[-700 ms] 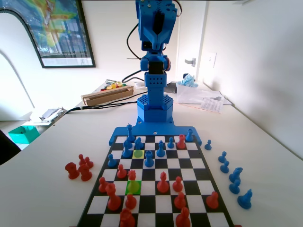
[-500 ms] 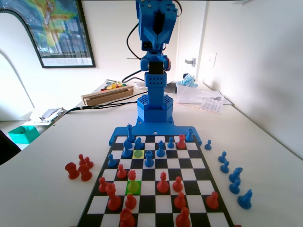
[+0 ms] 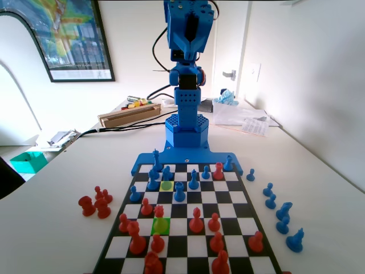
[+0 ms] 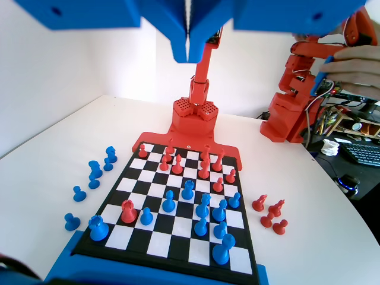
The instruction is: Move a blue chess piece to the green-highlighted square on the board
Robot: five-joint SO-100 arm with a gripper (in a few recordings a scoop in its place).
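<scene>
Blue gripper is raised high, jaws pressed together and empty. Jaws should be opened, then lowered over the blue chess piece, near the green-highlighted square.

Fixed view: green-highlighted square has a red piece on it, hemmed by a red pawn beyond to the left and red pieces near-left; right side open.

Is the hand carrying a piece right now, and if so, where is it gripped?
Nothing is held. In the wrist view the hand hangs high above the board with its jaws closed together, no piece between them.
</scene>
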